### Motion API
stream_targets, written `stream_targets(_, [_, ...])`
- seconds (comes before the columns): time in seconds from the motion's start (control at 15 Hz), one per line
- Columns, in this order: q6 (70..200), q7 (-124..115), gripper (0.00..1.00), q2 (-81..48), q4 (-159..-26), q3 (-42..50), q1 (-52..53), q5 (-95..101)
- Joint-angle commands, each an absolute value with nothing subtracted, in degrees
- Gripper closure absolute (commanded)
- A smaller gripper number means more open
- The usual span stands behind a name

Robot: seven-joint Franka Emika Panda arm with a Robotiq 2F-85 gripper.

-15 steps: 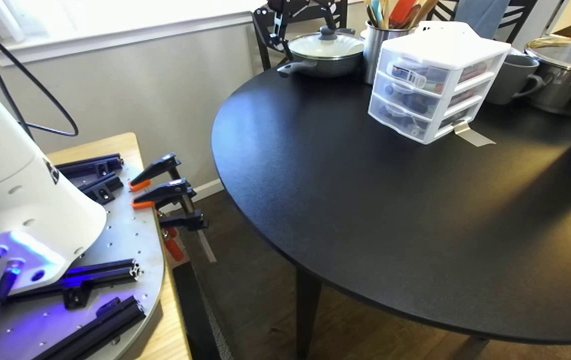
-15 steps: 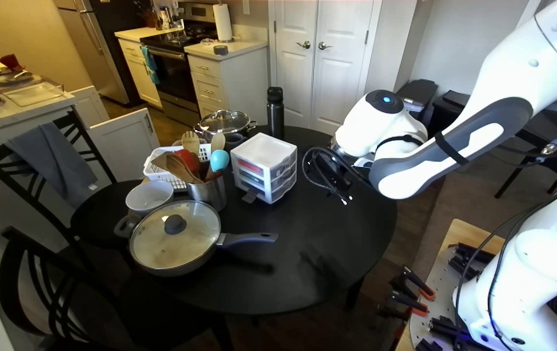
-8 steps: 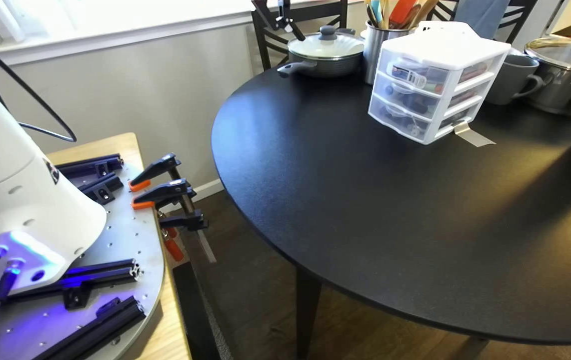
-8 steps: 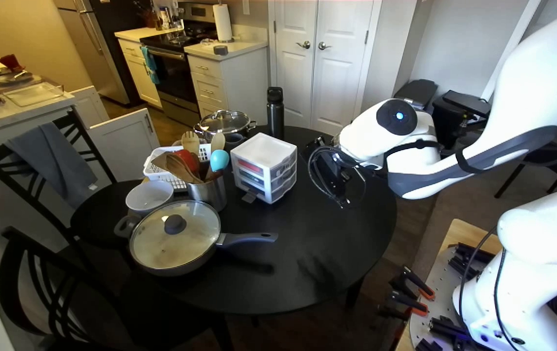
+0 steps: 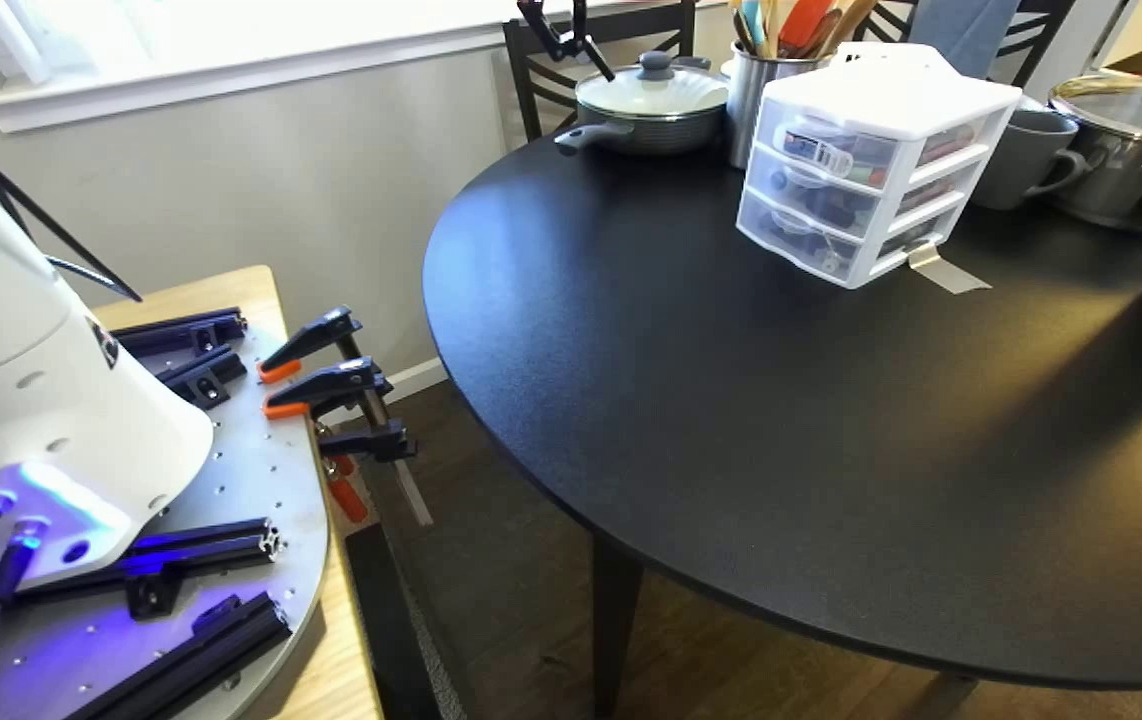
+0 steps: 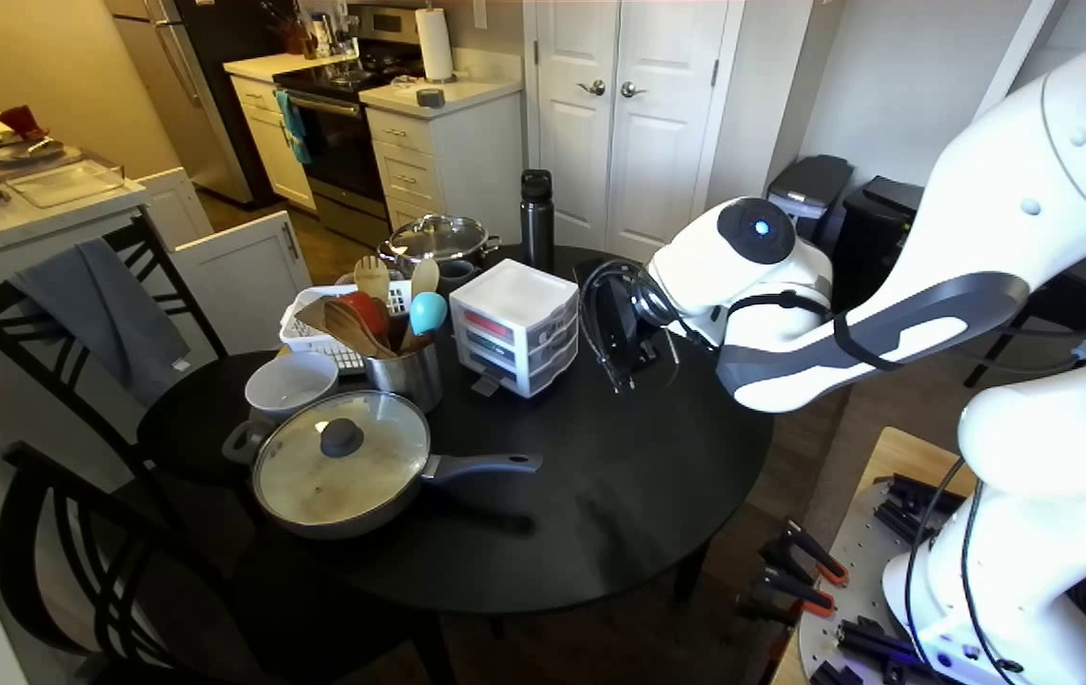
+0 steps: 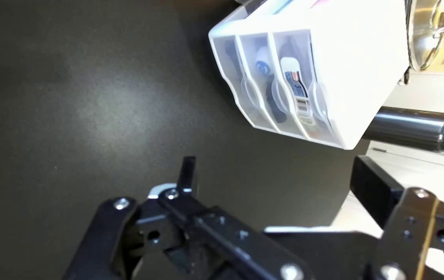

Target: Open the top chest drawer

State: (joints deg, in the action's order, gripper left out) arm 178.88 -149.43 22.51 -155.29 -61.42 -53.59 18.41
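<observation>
Wrist view: pull point exposed, no contact

Location: the shallow, translucent plastic top chest drawer (image 7: 308, 74) sits uppermost of three in a small white-framed organiser (image 7: 366, 50), which stands upright on the round black tabletop (image 5: 691, 400). Wrist view turns the unit sideways, putting this drawer rightmost. Its front lies level with the frame; judged closed.

Tool: the black two-fingered tool (image 7: 276, 173) hangs apart from the organiser, on its drawer-front side, fingers (image 7: 375, 190) wide apart and nothing between them.

Handling, as assessed: the drawer should run light. A white package (image 7: 299, 93) with a blue label and barcode shows through the front; other contents are indistinct. The plastic looks thin and smooth, so a finger may slip, and a hard squeeze could bend or crack it.

Grasp: the curved translucent lip (image 7: 318, 102) at mid-front is the proper hold; pull straight and level. The translucent middle drawer (image 7: 264, 82) carries a similar lip close by, a mis-catch risk. The organiser appears light and may drag or tip. A greyish strip of tape (image 5: 946, 270) at its base corner seems to anchor it; strength unproven.
</observation>
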Motion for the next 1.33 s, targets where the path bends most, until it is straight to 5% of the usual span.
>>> stream_targets(0.0, [184.02,-149.43,0.0,19.47,-155.03,-67.45,-57.68,12.81])
stream_targets(0.4, [186.17,-149.23,0.0,19.79,-154.56,-74.21,-63.52,14.71])
stream_targets(1.0, [191.94,-148.07,0.0,37.92,-153.89,-92.55,-81.3,19.79])
stream_targets(1.27, [196.89,-135.65,0.0,45.74,-152.62,-99.76,-86.09,3.88])
